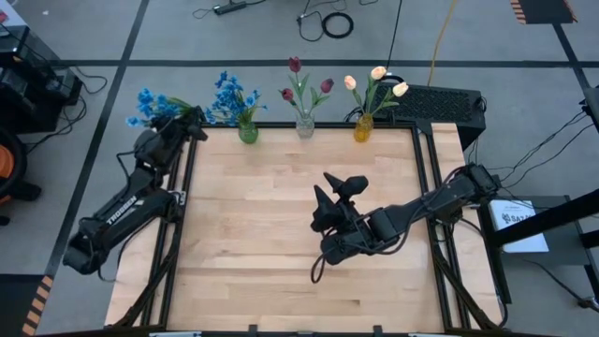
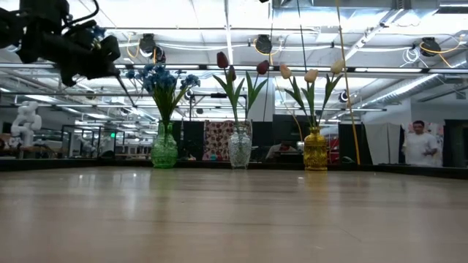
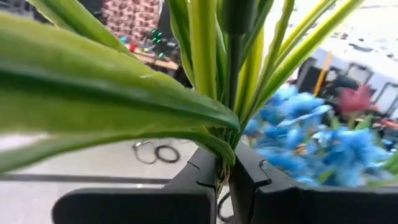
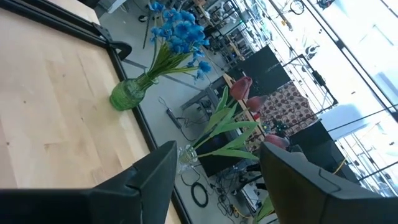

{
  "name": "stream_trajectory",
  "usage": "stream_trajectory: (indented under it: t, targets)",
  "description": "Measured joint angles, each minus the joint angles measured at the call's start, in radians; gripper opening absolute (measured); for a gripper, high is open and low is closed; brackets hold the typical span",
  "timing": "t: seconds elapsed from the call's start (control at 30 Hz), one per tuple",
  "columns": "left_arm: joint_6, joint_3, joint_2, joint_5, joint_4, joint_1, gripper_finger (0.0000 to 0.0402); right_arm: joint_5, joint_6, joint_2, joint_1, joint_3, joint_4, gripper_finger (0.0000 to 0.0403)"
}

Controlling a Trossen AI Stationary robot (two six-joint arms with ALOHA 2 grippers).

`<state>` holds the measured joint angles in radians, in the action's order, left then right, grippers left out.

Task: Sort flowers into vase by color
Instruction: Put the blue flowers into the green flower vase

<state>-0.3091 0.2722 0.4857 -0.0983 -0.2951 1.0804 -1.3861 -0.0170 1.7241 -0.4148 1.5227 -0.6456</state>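
- The flowers are long, green-stemmed and artificial: bunches of small bright blue blossoms, dark red tulips and cream-yellow tulips.
- Three glass vases stand in a row along the table's (image 1: 281,234) far edge. The green vase (image 1: 248,133) holds a blue bunch (image 1: 227,96), the clear vase (image 1: 305,126) holds the red tulips (image 1: 298,80), and the yellow vase (image 1: 363,128) holds the cream-yellow tulips (image 1: 376,80).
- A second blue bunch (image 1: 153,104) is held off the table, beyond its far left corner, left of the green vase.
- The left gripper (image 1: 190,122) is raised at that corner, its fingers (image 3: 205,174) pinched tight on the green stems (image 3: 217,68) of this bunch, with long leaves spreading just past them.
- The right gripper (image 1: 337,192) hangs over the middle of the table, pointed toward the vases, its fingers (image 4: 155,174) spread wide and holding nothing.
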Motion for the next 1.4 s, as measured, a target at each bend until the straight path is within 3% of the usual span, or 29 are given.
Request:
stream_trajectory:
  t: [0.17,0.43,0.77,1.0,1.13,1.3,1.4]
  targets:
    - [0.027,0.001,0.004,-0.02,-0.106,-0.058,0.0014,0.0,-0.001,0.0,0.016,0.0,0.0,0.0222]
    - [0.018,0.021,0.021,0.027,-0.118,-0.168,0.0014,0.001,-0.003,0.0,0.034,0.0,0.0,0.0222]
    - [0.03,0.026,0.118,0.008,-0.204,-0.328,0.0014,0.001,-0.003,0.0,0.037,0.0,0.0,0.0222]
    - [0.06,0.026,0.228,-0.124,-0.351,-0.323,0.0014,0.003,-0.003,0.0,0.037,0.0,0.0,0.0222]
    - [0.053,0.04,0.281,-0.141,-0.397,-0.305,0.0014,0.005,-0.003,0.0,0.037,0.0,0.0,0.0222]
    - [0.035,0.132,0.295,-0.038,-0.373,-0.333,0.0014,0.005,-0.004,0.0,0.037,0.0,-0.002,0.0222]
    - [0.026,0.189,0.295,0.021,-0.273,-0.356,0.0014,0.005,-0.006,0.0,0.037,0.0,-0.004,0.0222]
